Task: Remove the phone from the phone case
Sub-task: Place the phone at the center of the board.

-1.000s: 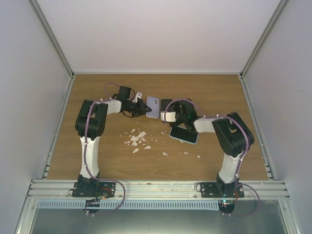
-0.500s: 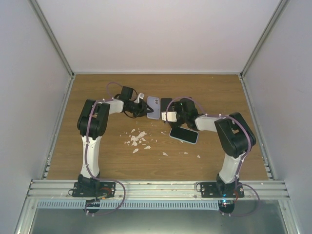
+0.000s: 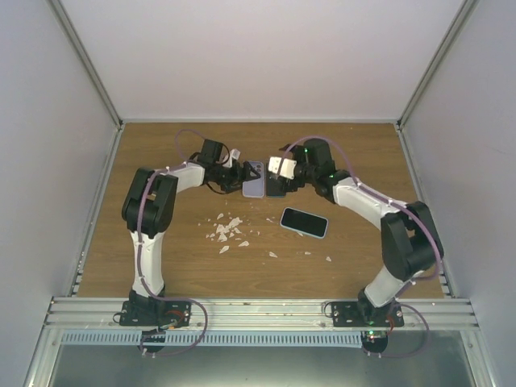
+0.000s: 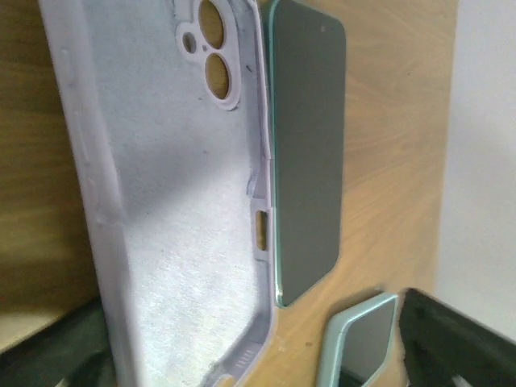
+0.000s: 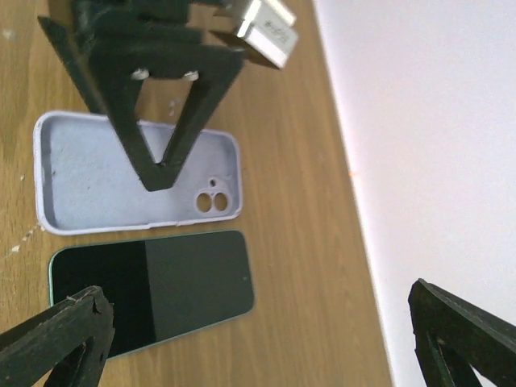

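Observation:
The lavender phone case (image 4: 177,201) lies empty on the wooden table, soft lining up. Right beside it, apart from it, lies the phone (image 4: 310,153), dark screen up, with a thin green edge. In the top view the case (image 3: 254,181) and the phone (image 3: 276,187) sit side by side at the table's far middle. My left gripper (image 3: 239,172) hangs open at the case's left end, its fingers (image 5: 153,121) above the lining and holding nothing. My right gripper (image 3: 282,171) stands open over the phone's far end, its jaws wide apart in the right wrist view.
A second phone in a pale blue case (image 3: 304,222) lies nearer me, right of centre, its corner (image 4: 363,339) showing in the left wrist view. White crumbs (image 3: 227,232) are scattered left of it. The white back wall (image 5: 435,145) rises close behind the phone.
My left gripper has opened and let go of the case, which now lies flat beside the phone. My right arm has risen higher above the bare phone.

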`<state>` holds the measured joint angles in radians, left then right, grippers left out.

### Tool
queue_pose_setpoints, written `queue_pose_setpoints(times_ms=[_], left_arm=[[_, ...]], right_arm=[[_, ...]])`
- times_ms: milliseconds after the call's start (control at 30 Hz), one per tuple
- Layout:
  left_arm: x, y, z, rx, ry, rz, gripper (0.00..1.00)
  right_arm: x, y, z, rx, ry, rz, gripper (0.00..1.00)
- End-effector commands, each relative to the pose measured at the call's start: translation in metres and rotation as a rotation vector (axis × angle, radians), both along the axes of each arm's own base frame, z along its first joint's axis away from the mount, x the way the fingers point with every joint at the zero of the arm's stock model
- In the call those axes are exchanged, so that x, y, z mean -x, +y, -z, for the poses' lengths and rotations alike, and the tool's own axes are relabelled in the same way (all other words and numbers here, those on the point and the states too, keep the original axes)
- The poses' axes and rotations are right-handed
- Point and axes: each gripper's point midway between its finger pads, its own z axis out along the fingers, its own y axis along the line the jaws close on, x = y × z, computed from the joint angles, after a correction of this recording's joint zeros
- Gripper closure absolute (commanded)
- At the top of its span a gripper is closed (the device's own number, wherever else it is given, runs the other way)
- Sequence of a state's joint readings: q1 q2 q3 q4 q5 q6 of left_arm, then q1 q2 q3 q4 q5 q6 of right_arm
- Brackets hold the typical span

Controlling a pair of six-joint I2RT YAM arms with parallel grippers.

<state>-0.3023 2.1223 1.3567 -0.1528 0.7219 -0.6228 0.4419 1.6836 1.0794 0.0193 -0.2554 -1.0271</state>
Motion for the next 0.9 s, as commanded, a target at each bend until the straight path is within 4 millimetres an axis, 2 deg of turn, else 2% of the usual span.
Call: queue_pose_setpoints(times_ms=[0,200,400,567,733,867], left_arm=[[0.0,0.017,-0.009,-0.107,-0.056,-0.046,0.01],[0.001,0.026,-0.046,-0.134,-0.179,-0.076,0.01],[0.002,0.032,-0.093,-0.141,-0.323,-0.086,0.01],[0.007,0.035,-0.134,-0.132,-0.445,-0.083,0.01],[0.021,0.041,-0.164,-0.119,-0.549,-0.077,0.01],[0.031,0.047,-0.179,-0.11,-0.601,-0.079,0.01]], right_arm=[[0.014,-0.012,-0.032,-0.07,0.107,0.088,0.0],[0.048,-0.028,-0.057,-0.142,0.256,0.194,0.0],[0.08,-0.048,-0.061,-0.137,0.336,0.271,0.0],[0.104,-0.064,-0.038,-0.086,0.426,0.316,0.0],[0.122,-0.076,-0.003,-0.001,0.516,0.34,0.0],[0.13,-0.083,0.022,0.061,0.564,0.359,0.0]])
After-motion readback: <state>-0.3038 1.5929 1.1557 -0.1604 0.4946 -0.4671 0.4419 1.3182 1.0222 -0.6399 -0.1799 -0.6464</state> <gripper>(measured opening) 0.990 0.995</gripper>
